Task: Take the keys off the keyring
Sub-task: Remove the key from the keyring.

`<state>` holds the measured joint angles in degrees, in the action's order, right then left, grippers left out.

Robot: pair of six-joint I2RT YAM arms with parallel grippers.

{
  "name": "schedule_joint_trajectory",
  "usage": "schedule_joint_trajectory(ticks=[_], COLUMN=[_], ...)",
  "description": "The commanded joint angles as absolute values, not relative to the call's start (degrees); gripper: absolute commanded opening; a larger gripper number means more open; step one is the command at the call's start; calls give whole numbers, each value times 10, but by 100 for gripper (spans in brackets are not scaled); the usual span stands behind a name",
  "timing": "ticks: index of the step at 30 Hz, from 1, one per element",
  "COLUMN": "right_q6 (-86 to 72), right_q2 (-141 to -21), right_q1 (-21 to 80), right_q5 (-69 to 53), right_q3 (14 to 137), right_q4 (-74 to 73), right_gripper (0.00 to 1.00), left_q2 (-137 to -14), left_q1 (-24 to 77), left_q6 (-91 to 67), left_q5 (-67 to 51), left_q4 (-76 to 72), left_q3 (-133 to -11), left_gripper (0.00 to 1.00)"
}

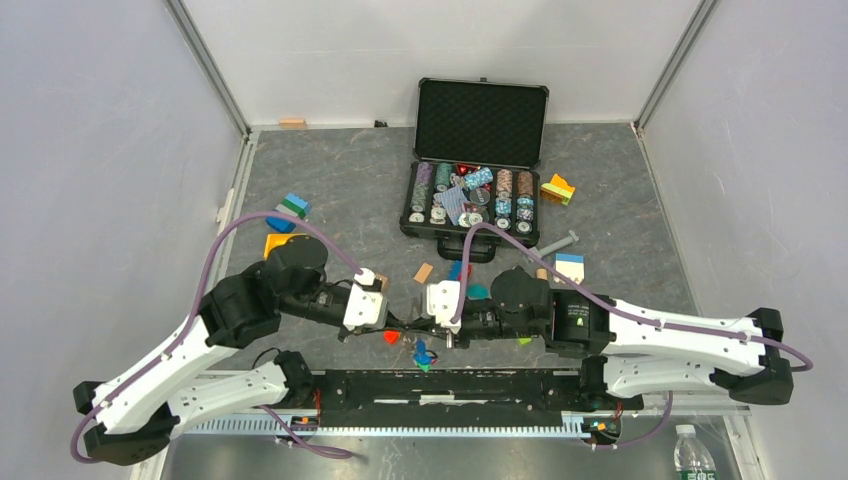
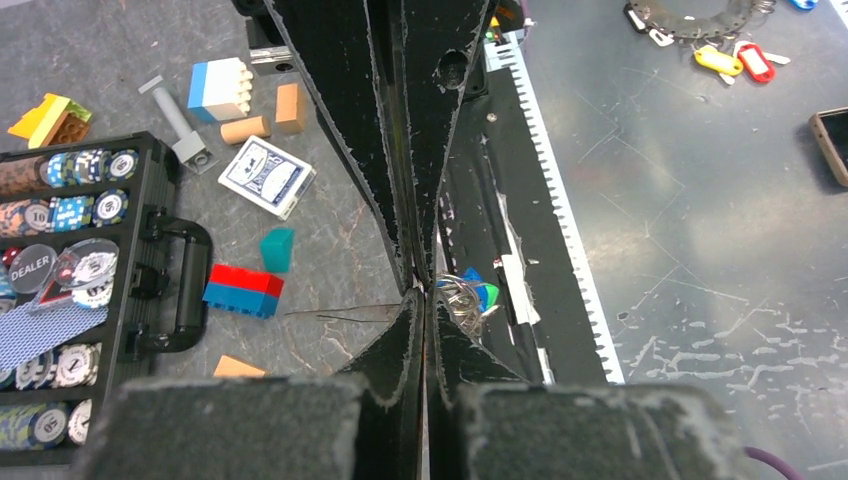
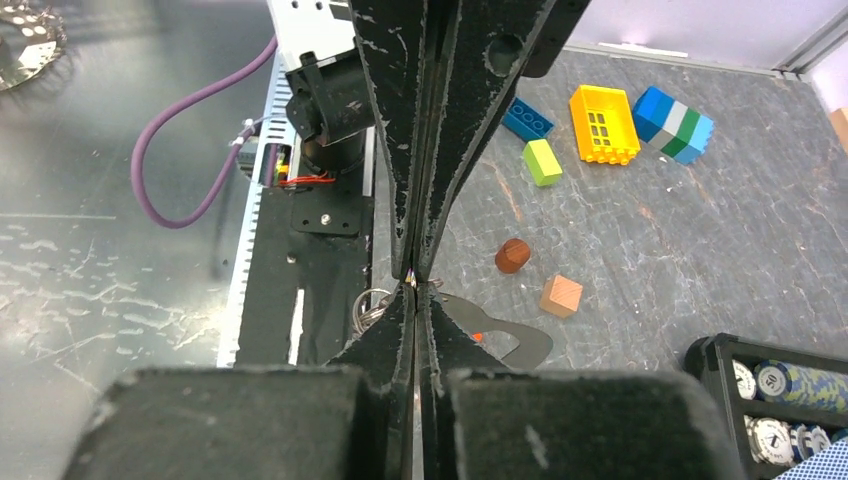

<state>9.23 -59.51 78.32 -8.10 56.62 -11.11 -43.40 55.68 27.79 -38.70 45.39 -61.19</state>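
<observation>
Keys (image 1: 424, 356): I count two coloured heads, blue, green, and one keyring (image 2: 458, 292). Left gripper (image 2: 420, 300) and right gripper (image 3: 415, 290) both have jaws pressed together, tip to tip.

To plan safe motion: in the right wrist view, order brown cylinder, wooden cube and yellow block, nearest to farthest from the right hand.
1. Brown cylinder, just right of the right hand.
2. Wooden cube, lower right.
3. Yellow block, far upper right.
</observation>
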Motion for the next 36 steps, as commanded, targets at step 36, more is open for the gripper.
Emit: schedule_joint_trajectory(ticks=[36], right_q6=[-34], right_q2=[-459], right_q1=[782], right_q5=[-40], right_q3=[269], right_q4=[477], right_gripper=[0], left_q2=[-349], left_q1=[559], left_q6=[151], left_q5=[-374], left_q4=[165], left_q3=[-490], left_gripper=[38])
